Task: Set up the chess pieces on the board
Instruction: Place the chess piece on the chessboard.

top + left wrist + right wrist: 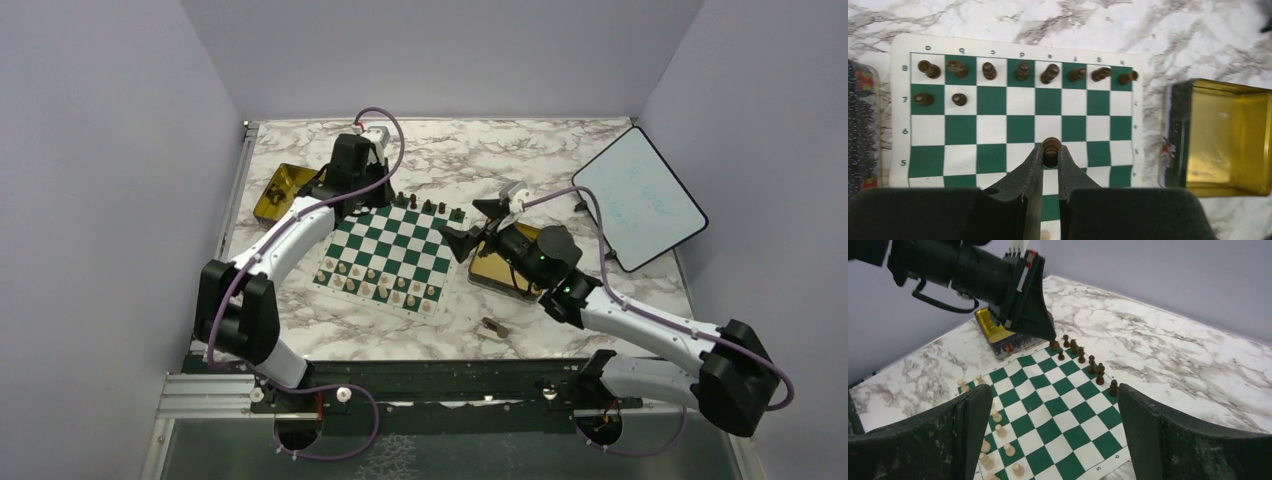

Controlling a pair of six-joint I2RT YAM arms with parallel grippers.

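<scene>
Along the far rank of the board (1020,130) we count eight dark pieces (1023,71) standing, one to a square, and two dark pawns (924,99) on the rank in front of them, at its left end. Our left hand (1050,159) is pinching a third dark pawn (1050,146) upright between its fingertips above the board. In the right wrist view it hangs close to those two pawns, though we cannot tell over which square. Our right hand (468,226) is spread wide and holds nothing, hovering at the board's right edge beside the gold tin (1228,135), whose inside looks bare. On the near side the pale pieces (385,280) stand in two rows that look full or nearly so; they are too small for us to count. A dark object too big for a chess piece (491,326) lies on the marble counter (450,150), well apart from the board. We judge the job well past halfway: the pinched pawn needs setting down, and then five more dark pawns are wanted, and we see dark pieces in the other gold tin, left of the board.
</scene>
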